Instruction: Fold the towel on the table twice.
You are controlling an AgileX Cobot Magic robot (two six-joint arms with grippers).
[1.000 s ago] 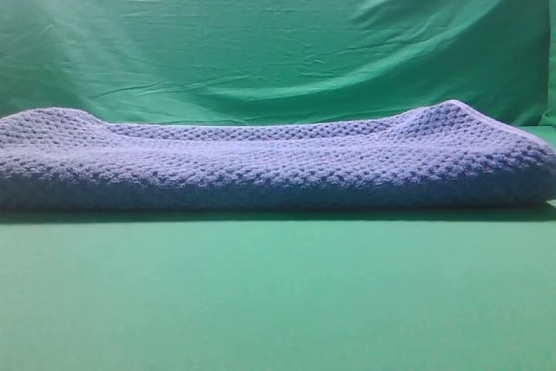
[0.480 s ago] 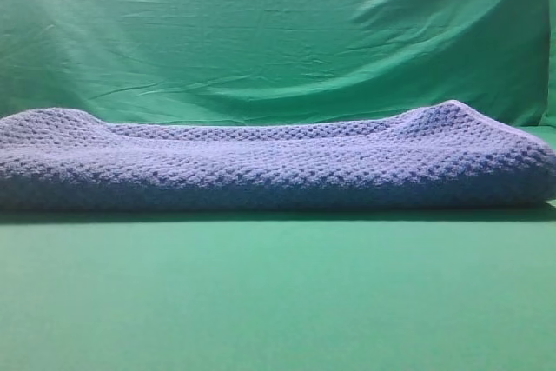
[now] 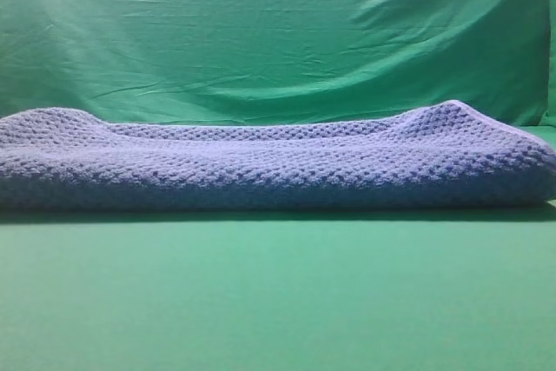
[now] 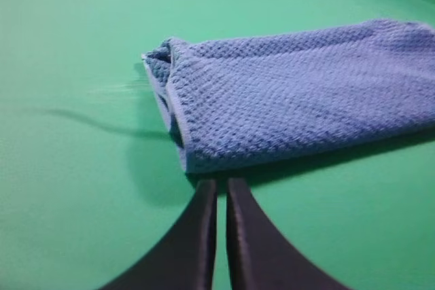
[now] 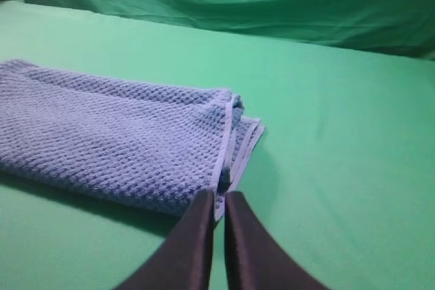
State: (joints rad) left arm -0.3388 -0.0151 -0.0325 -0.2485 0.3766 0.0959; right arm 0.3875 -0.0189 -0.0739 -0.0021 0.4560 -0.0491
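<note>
Left wrist view is showing my left hand (image 4: 216, 188) nearest, its two dark fingers lying almost together with only a slit between them and nothing clamped, its tips resting just short of the towel (image 4: 292, 93)'s near corner on the green worktop (image 4: 68, 168). From the right wrist view, my right hand (image 5: 216, 198) is sitting the same way, fingers pressed together and holding nothing, right at the towel's opposite end where the pale hems are stacking. Beyond both hands the towel is lying doubled over lengthwise, a long band across the worktop, so I am judging one fold done and the second waiting. Next I am needing to part the fingers, pinch an end through all layers, and carry it across to the other end. No containers are showing anywhere; farthest back, the wrinkled green curtain (image 3: 278, 32) is hanging.
</note>
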